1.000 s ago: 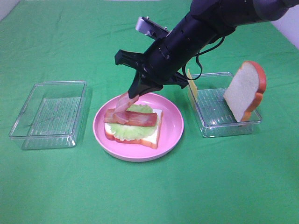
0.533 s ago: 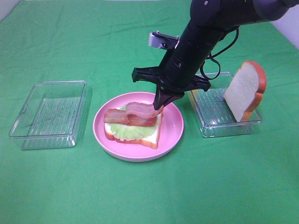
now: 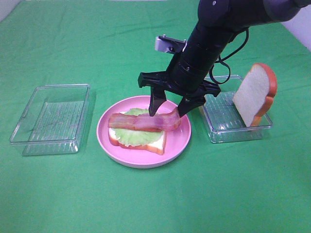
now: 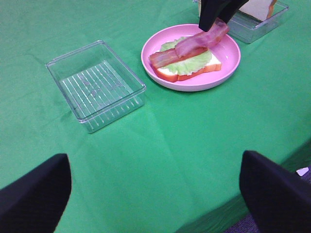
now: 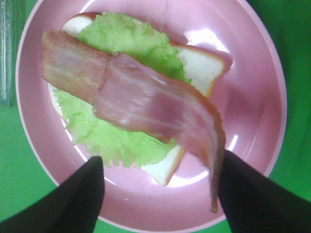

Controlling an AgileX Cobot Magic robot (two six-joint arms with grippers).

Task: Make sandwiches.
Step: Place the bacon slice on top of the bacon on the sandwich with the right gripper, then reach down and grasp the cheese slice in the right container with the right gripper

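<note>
1. Left pincer [image 4: 155,194]: fingers spread wide, gripping nothing.
2. Centre frame: sandwich [image 3: 138,137] on the pink plate [image 3: 141,163], bacon strip [image 3: 165,120] on top.
3. Right pincer [image 3: 168,112] over the bacon's raised end, jaws apart, nothing clamped.
4. Right: bread slice [image 3: 252,94] leaning in the clear tray [image 3: 218,132].

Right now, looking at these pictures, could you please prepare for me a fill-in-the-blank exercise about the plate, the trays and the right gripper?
1. The lettuce leaf lies on a bread slice on the round ____ plate.
2. Across the lettuce leaf lie ____ bacon strips.
3. The right gripper hovers over the plate with its jaws ____.
4. A second bread slice stands in the clear tray on the ____ of the exterior high view.

Missing words: pink; two; open; right.
</note>
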